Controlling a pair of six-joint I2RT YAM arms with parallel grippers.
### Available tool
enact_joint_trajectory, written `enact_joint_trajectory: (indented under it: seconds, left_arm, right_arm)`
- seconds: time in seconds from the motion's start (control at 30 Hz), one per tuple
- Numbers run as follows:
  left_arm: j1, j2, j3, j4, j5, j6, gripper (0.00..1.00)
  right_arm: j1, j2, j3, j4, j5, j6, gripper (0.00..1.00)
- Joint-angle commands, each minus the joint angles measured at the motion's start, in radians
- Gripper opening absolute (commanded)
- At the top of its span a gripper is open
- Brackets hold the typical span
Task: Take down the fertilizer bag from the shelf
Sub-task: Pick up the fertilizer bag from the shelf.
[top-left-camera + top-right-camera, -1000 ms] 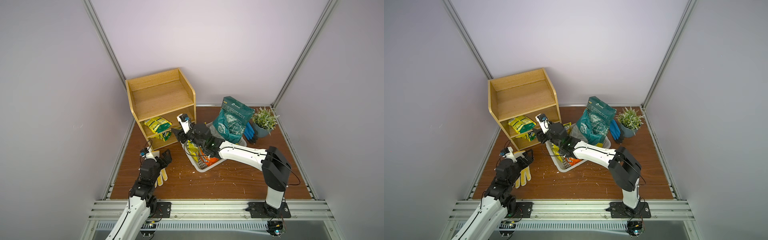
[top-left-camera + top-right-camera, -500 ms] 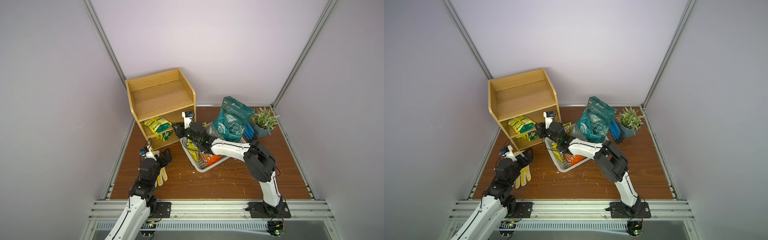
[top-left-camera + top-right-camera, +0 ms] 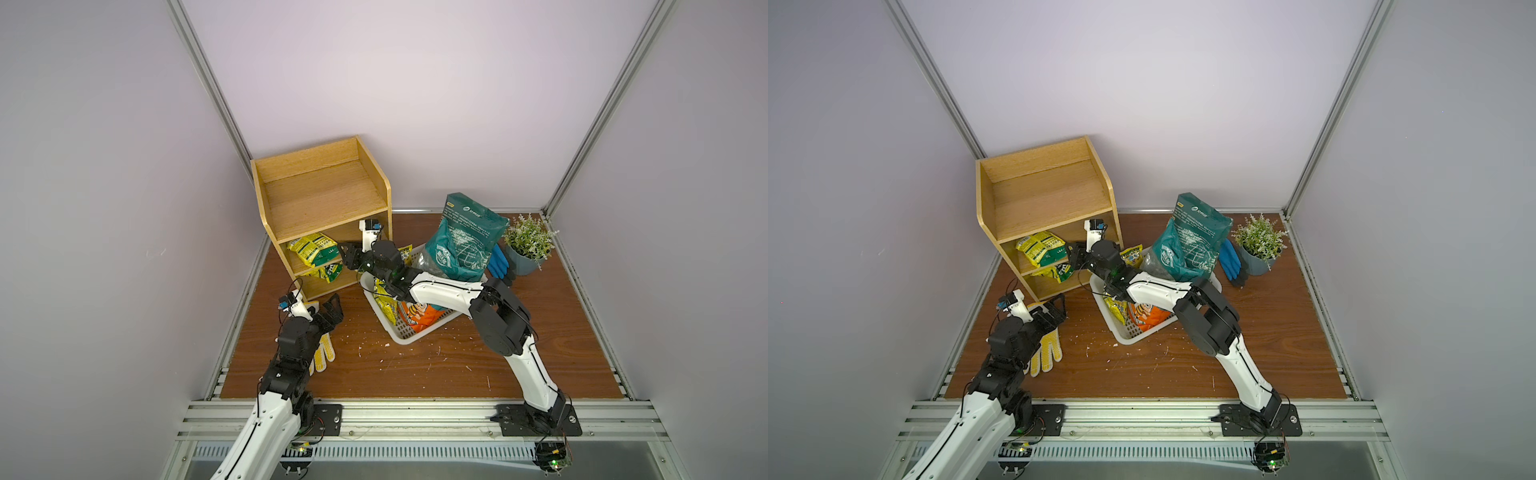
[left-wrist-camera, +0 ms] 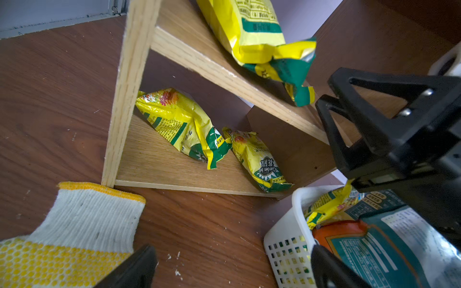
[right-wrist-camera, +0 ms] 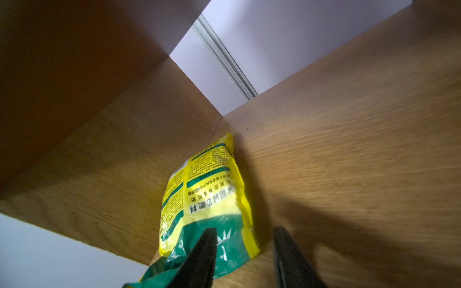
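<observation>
At the shelf (image 3: 324, 199), middle tier: the right hand (image 3: 345, 254) meets the fertilizer bag (image 3: 312, 248).
Both top views show the bag lying on that tier, not yet taken down; the left hand (image 3: 1054, 309) hovers with fingers wide apart over a glove (image 3: 1046, 353) on the table (image 3: 1142, 365). From the left wrist, the bag's end hangs over the tier's edge, and two more yellow bags (image 4: 179, 124) lie on the lowest tier. From the right wrist, the fingers (image 5: 204, 256) stand apart about the bag's green end, not pressed on it. I judge that closing, pulling out and lowering all remain.
</observation>
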Motion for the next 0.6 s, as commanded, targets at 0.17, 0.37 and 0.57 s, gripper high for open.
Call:
enact_joint_trajectory:
  seconds: [0.17,0.37,0.57]
  left_arm:
    - [0.012,-0.010,-0.003,-0.004,-0.022,0.015,1.00]
    - [0.012,-0.022,-0.004,-0.009,-0.033,0.014,1.00]
    - [0.012,-0.029,-0.006,-0.014,-0.035,0.013,1.00]
  right_arm:
    - [0.022,0.000,0.035,0.003,-0.069,0.060,0.45]
    - [0.037,0.022,0.076,-0.019,-0.092,0.073,0.45]
    - [0.042,0.048,0.107,-0.034,-0.111,0.082,0.43]
